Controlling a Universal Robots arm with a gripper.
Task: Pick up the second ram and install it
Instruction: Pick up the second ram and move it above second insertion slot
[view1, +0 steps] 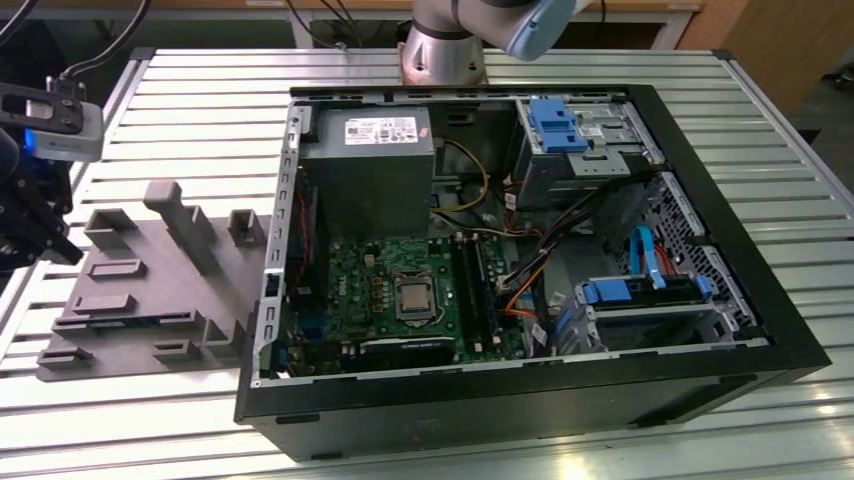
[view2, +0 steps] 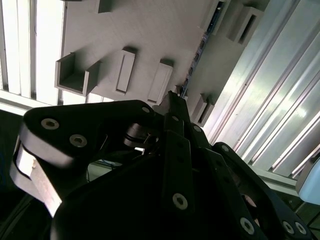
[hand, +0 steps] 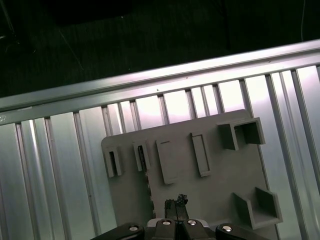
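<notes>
Fingers (hand: 169, 206) look pressed together with nothing pinched between them. In both wrist views the gripper (hand: 175, 203) comes to a single closed tip hanging over the grey fixture plate (hand: 210, 190).

The second ram (hand: 147, 186) is just beside that tip and not touching it. It's still sitting in the fixture, standing on its thin edge, so it shows up as a skinny dark line. In the second wrist view you can see little blue-green bits along it (view2: 201, 49). Its long axis runs flat along the plate, pretty much parallel to the slats of the metal table (hand: 60, 165). One end is close to the fingertips and the other end points away from them, past a small slot block (hand: 141, 157).

In the exterior view the plate (view1: 147, 300) is on the exterior view's left side of the table, and the gripper is above its left end, right at the edge of the shot. The open computer case (view1: 747, 345) lies just to the right of the plate. Its green motherboard (view1: 387, 270) faces up, with the long black memory slots (view1: 475, 285) running near to far. The arm's base (view1: 447, 50) is at the far side, behind the case.
</notes>
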